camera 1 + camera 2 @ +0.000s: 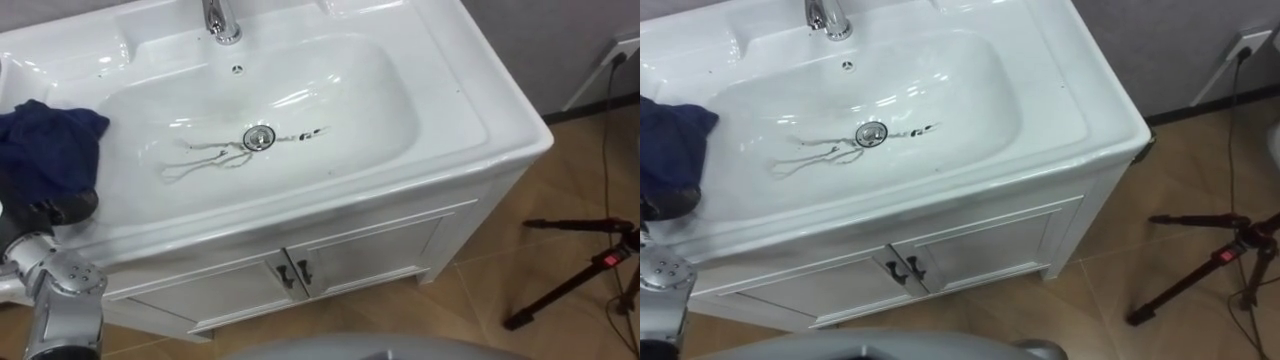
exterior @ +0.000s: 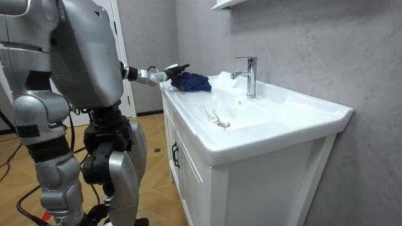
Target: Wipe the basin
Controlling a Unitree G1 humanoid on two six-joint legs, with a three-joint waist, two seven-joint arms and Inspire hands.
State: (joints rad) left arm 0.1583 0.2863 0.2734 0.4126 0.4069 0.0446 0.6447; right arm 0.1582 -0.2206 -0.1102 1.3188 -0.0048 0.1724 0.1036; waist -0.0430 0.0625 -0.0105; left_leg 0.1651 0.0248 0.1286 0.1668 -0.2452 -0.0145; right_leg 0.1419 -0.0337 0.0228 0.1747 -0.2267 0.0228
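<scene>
One wide white basin (image 1: 440, 110) tops a cabinet (image 1: 370, 250), and the robot stands at its front with its left arm stretched out level toward the near left corner. A dark blue cloth (image 1: 45, 150) lies bunched on the flat rim at that corner, outside the bowl. It looks soft, light and limp, so it should fold and drag instead of sliding as one piece. A grip gathering the middle of the bunch would likely hold better than a pinch at a loose edge. On the glossy porcelain it should glide easily under light pressure.

The left hand (image 1: 62, 207) sits at the cloth's near edge, partly covered by it, with the wrist straight. The hand is open, not clamped on the cloth.

Dark squiggly marks (image 1: 200, 160) cross the bowl's floor beside the drain (image 1: 259, 138), well apart from the cloth.
</scene>
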